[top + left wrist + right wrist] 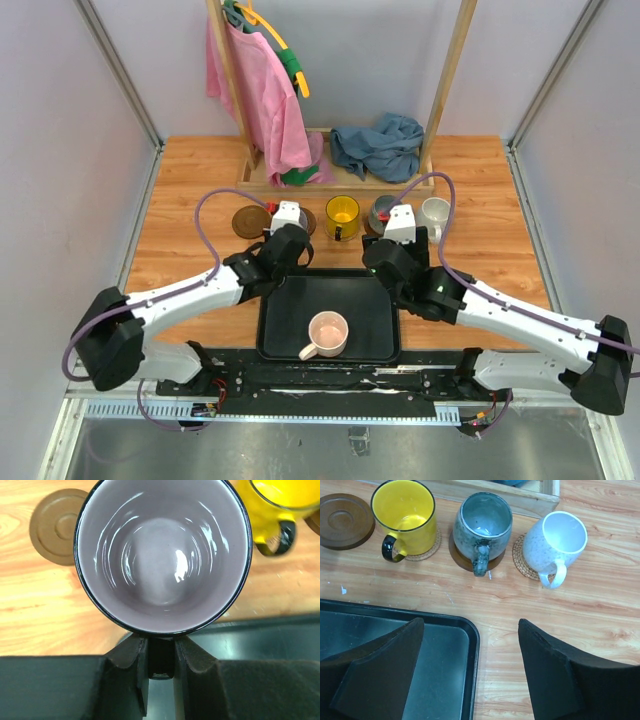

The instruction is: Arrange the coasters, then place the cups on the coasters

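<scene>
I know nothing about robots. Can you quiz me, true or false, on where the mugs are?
1. The pale pink mug sits in the black rectangular tray. True.
2. The right pincer holds the yellow mug. False: it is open and empty.
3. The left pincer grips the purple mug by its handle. True.
4. The speckled grey mug stands on bare wood. False: it stands on a dark brown round coaster.
</scene>
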`<state>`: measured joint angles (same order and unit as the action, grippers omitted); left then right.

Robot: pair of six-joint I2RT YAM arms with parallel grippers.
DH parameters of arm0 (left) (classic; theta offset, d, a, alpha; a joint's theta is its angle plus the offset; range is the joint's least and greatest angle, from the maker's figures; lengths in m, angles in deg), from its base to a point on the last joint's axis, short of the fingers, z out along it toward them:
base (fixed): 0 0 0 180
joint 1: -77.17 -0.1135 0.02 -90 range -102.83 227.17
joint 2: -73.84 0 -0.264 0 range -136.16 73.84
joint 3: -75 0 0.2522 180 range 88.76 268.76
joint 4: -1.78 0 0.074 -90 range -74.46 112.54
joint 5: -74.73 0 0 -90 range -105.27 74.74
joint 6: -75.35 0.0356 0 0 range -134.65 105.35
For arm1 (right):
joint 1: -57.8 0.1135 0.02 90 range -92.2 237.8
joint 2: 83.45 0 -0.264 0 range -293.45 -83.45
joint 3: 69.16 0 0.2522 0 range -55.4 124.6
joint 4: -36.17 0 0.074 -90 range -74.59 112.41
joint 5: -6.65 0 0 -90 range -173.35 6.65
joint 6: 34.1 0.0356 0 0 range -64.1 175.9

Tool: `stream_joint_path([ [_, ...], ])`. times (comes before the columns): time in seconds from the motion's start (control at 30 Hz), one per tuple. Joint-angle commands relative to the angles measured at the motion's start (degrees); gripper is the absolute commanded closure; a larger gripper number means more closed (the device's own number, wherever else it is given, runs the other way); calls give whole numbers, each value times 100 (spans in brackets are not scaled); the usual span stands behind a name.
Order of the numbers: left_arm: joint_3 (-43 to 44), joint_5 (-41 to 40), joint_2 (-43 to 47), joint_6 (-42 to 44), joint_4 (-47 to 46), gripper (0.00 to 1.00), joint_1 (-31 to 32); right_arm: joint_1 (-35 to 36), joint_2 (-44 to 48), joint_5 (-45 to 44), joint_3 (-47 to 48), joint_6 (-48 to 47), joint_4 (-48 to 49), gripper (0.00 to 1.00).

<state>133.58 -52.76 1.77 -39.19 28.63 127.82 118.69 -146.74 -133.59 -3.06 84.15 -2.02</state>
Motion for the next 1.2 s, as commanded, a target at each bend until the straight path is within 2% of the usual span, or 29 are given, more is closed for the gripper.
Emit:
stream_joint_path([
  [0.0, 555, -68, -529, 388, -811, 99, -488, -156, 241, -282, -154, -60, 26, 22],
  [0.13, 869, 302, -996, 484, -1018, 100, -869, -257, 367, -244, -222, -123, 20, 23],
  [0.43, 1261, 777, -1728, 478, -1193, 99, -1305, -410, 324, -100, -183, -180, 15, 23],
  [1.17, 1385, 1161, -2343, 373, -1572, 99, -1580, -446, 43, 195, -92, -154, 16, 23],
])
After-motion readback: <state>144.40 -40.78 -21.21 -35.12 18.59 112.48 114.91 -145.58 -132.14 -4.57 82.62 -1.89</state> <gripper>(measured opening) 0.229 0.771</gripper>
